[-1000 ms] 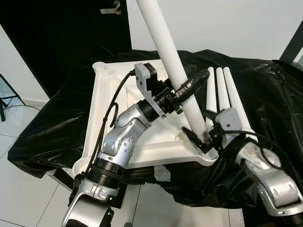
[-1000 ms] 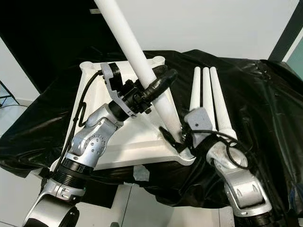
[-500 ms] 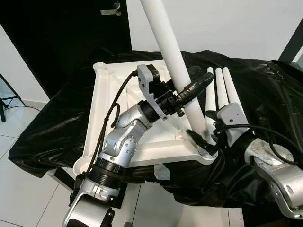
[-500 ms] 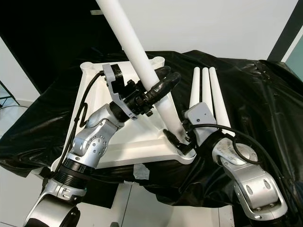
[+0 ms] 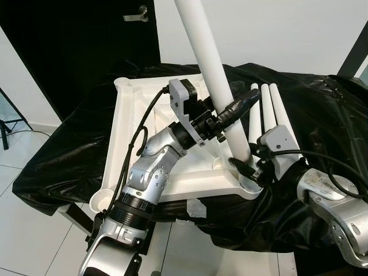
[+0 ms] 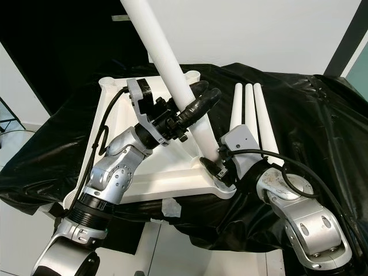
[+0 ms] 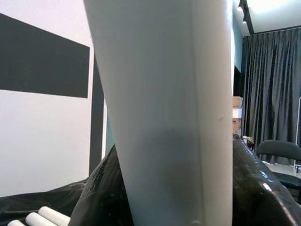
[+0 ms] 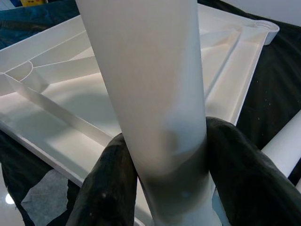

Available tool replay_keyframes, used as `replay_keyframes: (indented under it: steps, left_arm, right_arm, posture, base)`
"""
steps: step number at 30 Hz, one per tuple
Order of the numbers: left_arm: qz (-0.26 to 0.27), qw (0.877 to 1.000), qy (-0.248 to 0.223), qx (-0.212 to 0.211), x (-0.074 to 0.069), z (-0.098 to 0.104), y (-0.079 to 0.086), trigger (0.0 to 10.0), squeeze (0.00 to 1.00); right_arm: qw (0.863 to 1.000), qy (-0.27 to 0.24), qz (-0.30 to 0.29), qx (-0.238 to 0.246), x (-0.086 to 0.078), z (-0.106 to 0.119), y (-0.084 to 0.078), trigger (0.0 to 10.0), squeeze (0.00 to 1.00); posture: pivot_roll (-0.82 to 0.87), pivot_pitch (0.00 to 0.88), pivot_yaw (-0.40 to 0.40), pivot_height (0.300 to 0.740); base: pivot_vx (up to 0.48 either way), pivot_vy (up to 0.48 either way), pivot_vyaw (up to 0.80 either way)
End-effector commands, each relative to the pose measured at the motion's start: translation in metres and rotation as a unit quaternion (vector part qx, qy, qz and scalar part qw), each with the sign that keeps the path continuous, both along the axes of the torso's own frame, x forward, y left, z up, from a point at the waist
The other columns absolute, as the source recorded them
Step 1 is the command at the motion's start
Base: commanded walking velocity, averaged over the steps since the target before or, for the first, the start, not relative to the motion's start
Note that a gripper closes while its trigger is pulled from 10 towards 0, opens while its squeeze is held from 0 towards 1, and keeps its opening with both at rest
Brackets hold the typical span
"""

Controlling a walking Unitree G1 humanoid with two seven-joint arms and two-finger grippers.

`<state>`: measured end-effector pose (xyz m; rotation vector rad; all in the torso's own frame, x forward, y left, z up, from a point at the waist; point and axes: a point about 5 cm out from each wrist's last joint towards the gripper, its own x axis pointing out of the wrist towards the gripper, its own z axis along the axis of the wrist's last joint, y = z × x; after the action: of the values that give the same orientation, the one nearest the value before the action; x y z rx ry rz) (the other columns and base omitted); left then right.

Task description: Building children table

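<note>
between the left gripper [image 5: 230, 112] fingers, clamped midway, and the right gripper [image 5: 246, 168] fingers, clamped low, the long white plastic leg [image 5: 215, 75] leans in the upturned white tabletop [image 5: 123, 132] corner socket; tilt could jam it.

Black plastic sheet [image 5: 322, 109] lies under the tabletop, creased and glossy, across the centre and right of the frame. Black door [image 5: 80, 46] with a metal handle [image 5: 134, 15] at upper left. White wall [image 5: 276, 29] across the upper right. Pale tiled floor [image 5: 34, 230] at lower left.
</note>
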<state>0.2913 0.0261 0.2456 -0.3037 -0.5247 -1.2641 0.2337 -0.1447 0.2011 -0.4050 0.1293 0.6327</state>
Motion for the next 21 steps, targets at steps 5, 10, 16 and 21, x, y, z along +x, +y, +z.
replay_keyframes:
  steps: [5, 10, 16, 21]
  left_arm:
    - [-0.005, 0.999, 0.018, 0.042, 0.002, -0.017, -0.001, 0.0, 0.00]
    - [-0.005, 0.999, 0.008, 0.041, -0.001, -0.015, -0.003, 10.0, 1.00]
    - [-0.079, 0.996, 0.042, 0.001, -0.014, -0.011, 0.007, 10.0, 0.00]
    - [-0.132, 0.989, 0.066, 0.002, -0.024, -0.018, 0.021, 10.0, 0.00]
  right_arm:
    - [1.000, 0.029, -0.011, 0.000, 0.002, -0.007, -0.004, 0.0, 0.00]
    - [0.999, 0.017, -0.035, 0.017, 0.009, -0.009, -0.004, 4.4, 0.00]
    - [0.998, -0.003, -0.042, 0.036, 0.012, -0.007, -0.003, 10.0, 0.00]
    - [0.998, -0.015, -0.050, 0.047, 0.013, -0.007, -0.005, 10.0, 0.00]
  posture:
    - [0.12, 0.000, 0.018, 0.740]
    - [0.12, 0.000, 0.024, 0.740]
    - [0.12, 0.000, 0.026, 0.740]
    - [0.12, 0.000, 0.027, 0.740]
  base:
    - [0.000, 0.000, 0.00]
    - [0.000, 0.000, 0.00]
    - [0.000, 0.000, 0.00]
    - [0.000, 0.000, 0.00]
